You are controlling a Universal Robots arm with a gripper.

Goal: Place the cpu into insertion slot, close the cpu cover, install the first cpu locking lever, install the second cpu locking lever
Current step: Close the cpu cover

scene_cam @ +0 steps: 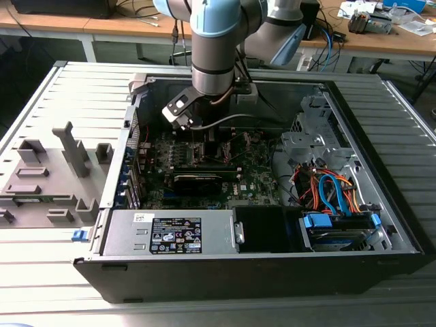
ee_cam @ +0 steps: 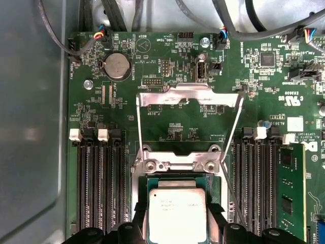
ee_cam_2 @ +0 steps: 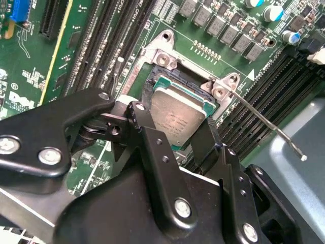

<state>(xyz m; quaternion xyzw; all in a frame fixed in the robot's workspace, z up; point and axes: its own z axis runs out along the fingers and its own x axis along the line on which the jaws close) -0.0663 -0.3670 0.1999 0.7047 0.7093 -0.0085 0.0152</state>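
Directly over the insertion slot (ee_cam: 175, 163), the cpu (ee_cam: 177, 216) is clamped by its two opposite edges in the gripper (ee_cam: 177, 226). It should be kept level and squared to the slot's rim before release, with no downward force applied. At the slot's hinge side, the cpu cover (ee_cam: 189, 95) is raised fully open.

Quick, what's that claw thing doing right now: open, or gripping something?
The gripper: closed on the cpu, one finger against each side of it.
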